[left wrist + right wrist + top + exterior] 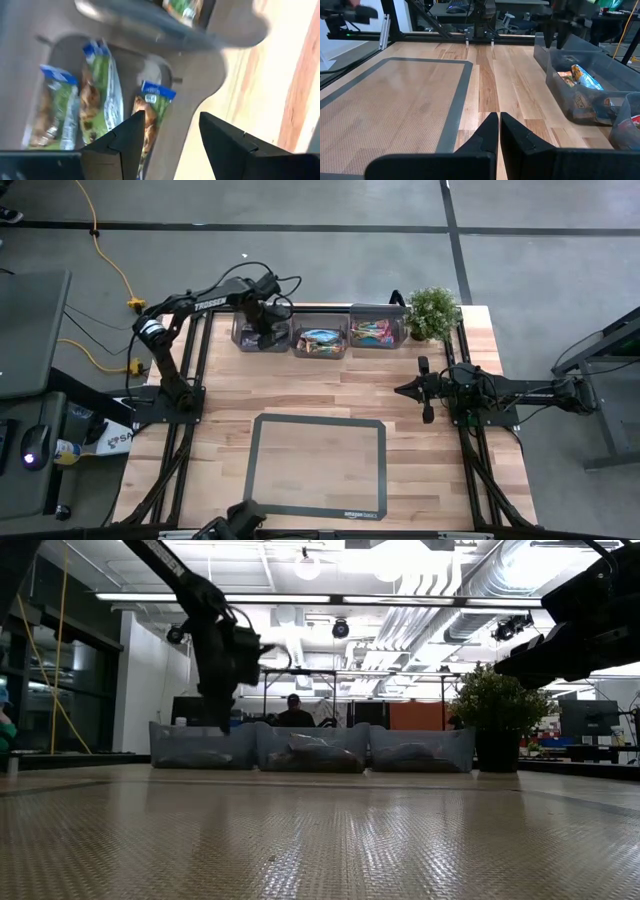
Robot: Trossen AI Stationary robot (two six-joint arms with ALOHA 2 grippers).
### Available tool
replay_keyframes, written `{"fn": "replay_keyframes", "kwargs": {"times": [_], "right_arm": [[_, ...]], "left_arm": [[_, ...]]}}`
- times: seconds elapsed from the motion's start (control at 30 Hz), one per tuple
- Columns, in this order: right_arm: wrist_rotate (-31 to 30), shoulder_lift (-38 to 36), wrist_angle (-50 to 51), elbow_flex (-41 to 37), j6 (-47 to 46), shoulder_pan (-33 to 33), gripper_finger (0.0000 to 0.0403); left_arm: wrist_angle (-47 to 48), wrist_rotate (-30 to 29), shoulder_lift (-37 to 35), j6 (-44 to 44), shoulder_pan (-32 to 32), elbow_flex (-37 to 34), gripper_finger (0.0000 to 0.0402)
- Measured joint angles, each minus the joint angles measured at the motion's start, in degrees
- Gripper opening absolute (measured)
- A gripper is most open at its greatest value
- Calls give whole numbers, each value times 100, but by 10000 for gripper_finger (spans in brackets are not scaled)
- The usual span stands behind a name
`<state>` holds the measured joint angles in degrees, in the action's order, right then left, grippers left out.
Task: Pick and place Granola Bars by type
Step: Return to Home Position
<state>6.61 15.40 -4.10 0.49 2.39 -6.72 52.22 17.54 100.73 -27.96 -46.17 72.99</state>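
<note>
The granola bars [102, 95] in the left bin [240, 340] are flat, shiny packs, green-printed with a bright blue band at one end. Three lie side by side on its floor. Three clear grey plastic bins stand touching in a row along the far edge of the wooden table [300, 395], beside a potted plant [432, 312]. The middle bin [320, 315] holds blue and orange wrappers, and the right bin [378, 310] holds pink and multicoloured ones; their numbers are hard to count from above. The left gripper [172, 119] hangs over the left bin's edge, fingers spread and empty. The right gripper [498, 116] sits at the table's right side, its fingers pressed together on nothing.
</note>
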Motion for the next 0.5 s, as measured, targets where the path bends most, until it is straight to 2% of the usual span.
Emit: {"fn": "replay_keyframes", "kwargs": {"times": [0.17,0.33,0.5], "right_arm": [[0,0,0,1,0,2,0],[0,0,0,0,0,0,0],[1,0,0,0,0,0,0]], "left_arm": [[-253,-475,-620,30,54,0,186],[-528,-508,-1398,336,41,0,182],[-552,-118,-2179,487,45,0,128]]}}
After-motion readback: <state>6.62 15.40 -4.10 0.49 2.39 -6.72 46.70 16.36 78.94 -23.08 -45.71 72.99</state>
